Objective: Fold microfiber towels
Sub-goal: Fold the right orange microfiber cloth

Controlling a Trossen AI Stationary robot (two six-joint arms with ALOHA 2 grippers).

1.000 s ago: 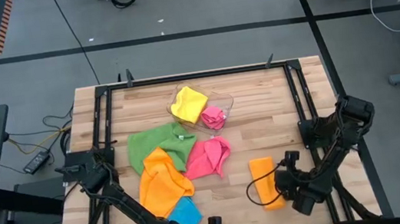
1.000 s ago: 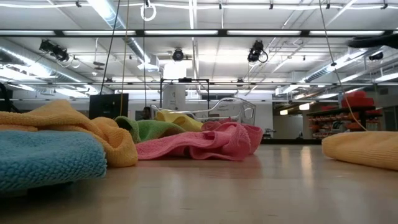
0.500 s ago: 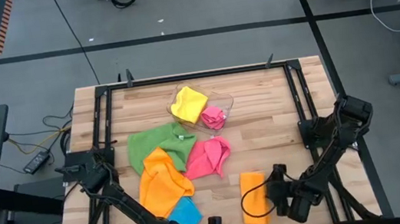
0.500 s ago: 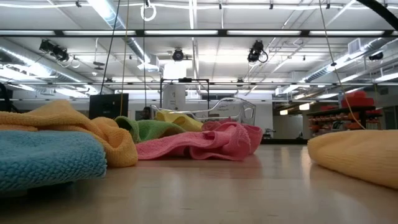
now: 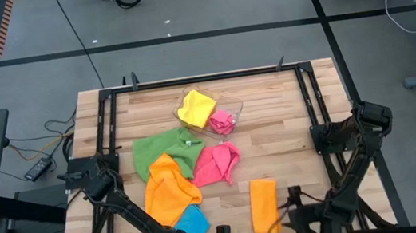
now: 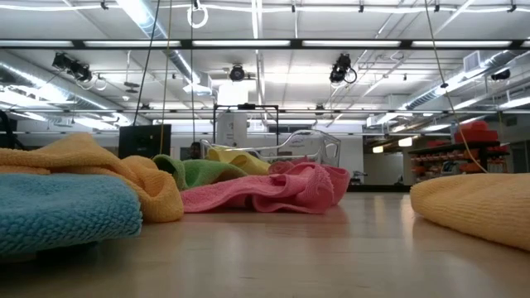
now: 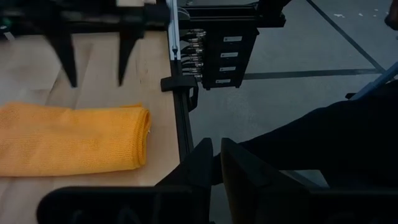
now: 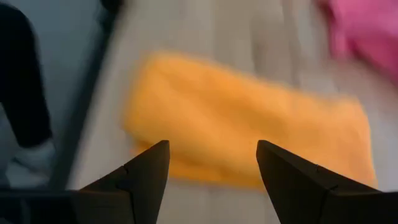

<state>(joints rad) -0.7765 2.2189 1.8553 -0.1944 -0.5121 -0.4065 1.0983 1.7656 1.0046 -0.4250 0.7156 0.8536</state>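
A folded orange towel (image 5: 264,206) lies flat near the table's front edge, right of the middle; the low view has it at the right (image 6: 472,207). My right gripper (image 8: 211,162) stands open just above it and to its right, touching nothing; in the left wrist view its two fingers (image 7: 96,62) hang clear of the wood. My left gripper (image 7: 216,165) is shut and empty at the front edge. Loose towels lie left of centre: green (image 5: 160,151), orange (image 5: 169,190), blue (image 5: 194,223) and pink (image 5: 218,163).
A clear tray (image 5: 235,105) at the far middle holds a yellow towel (image 5: 196,106) and a pink one (image 5: 223,120). A black frame rail (image 5: 316,110) runs along the table's right side. Bare wood (image 5: 276,148) lies between the pink towel and that rail.
My right gripper, still open, first moved toward the table's left and near edge, and the folded orange towel slid that way with it. The gripper then drew back toward the near edge, rose and tipped up, leaving the towel lying still.
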